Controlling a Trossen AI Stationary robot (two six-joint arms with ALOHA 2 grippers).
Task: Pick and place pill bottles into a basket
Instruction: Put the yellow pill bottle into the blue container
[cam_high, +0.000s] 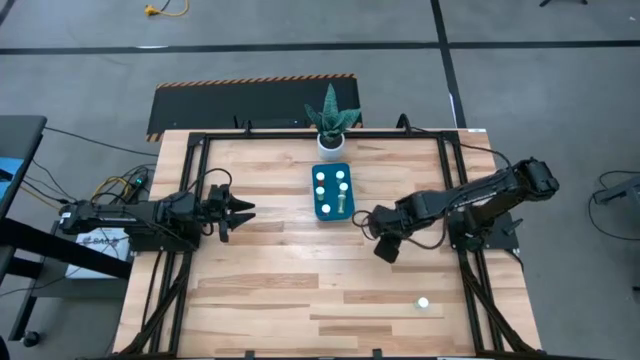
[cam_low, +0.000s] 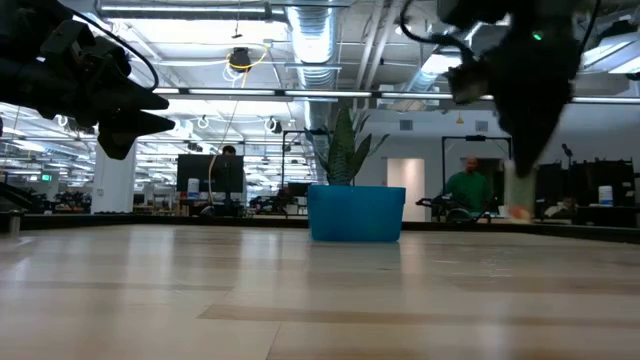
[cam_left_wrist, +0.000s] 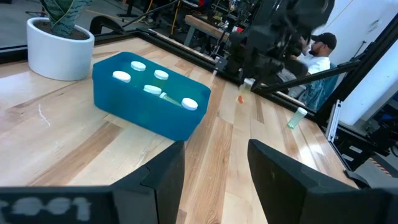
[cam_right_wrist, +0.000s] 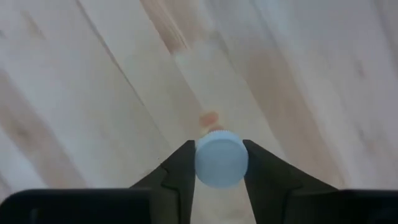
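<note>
Pill bottle (cam_right_wrist: 221, 158) pinched at its cap by the right gripper (cam_right_wrist: 217, 163) beside the basket (cam_high: 332, 194) may slip; left gripper (cam_left_wrist: 214, 171) waits open.

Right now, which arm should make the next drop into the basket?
Right. Its hand already grips a pill bottle beside the basket; the left hand is open and empty.
</note>
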